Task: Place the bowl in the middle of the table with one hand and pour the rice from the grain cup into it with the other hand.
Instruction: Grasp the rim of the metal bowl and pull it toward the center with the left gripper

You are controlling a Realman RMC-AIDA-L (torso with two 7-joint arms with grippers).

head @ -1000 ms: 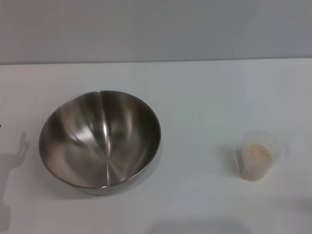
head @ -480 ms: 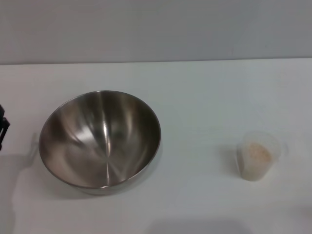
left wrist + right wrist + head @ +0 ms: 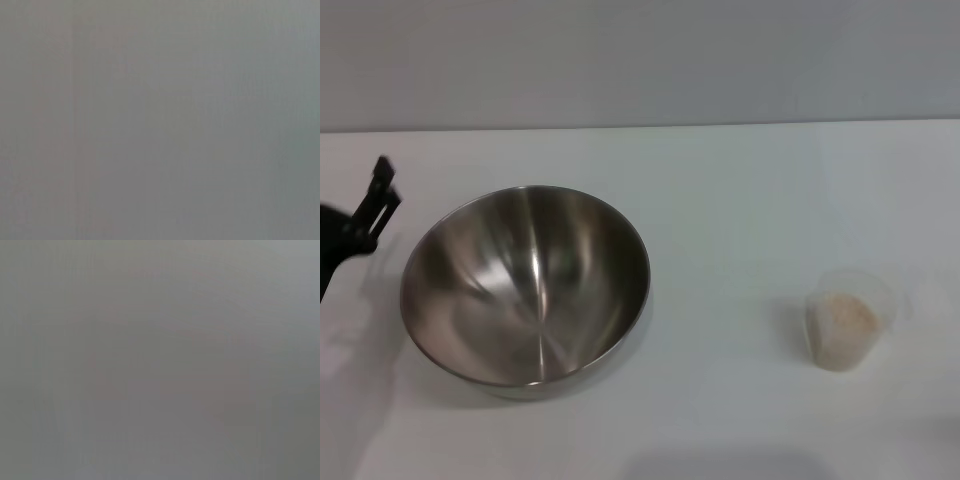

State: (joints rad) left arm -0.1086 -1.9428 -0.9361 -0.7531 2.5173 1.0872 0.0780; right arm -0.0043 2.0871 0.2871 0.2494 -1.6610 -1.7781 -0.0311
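Your bowl (image 3: 525,285) sits on the table (image 3: 740,200) toward the robot's left side, not at the middle, flat on its base with its rim level, and its shiny brushed inside shows because the head camera looks down from above. Nothing is inside it that you can see. Well apart from it, on the robot's right side of the table, the grain cup (image 3: 850,318) stands upright, and you can see the rice (image 3: 844,325) through its clear wall, a pale beige mass filling most of the cup. Neither the bowl nor the cup is touched by anything. At the left edge of the head view you have the left gripper (image 3: 370,215), a dark shape reaching in from the side, just beside the bowl's left rim and apart from it, raised a little above the tabletop with its shadow falling on the white surface below. Only thin dark parts of it show against the table, and you cannot tell from them whether its fingers are spread or closed. The right gripper does not show in the head view. Both wrist views give you only a flat grey field, with no bowl, cup or fingers to be made out in them.
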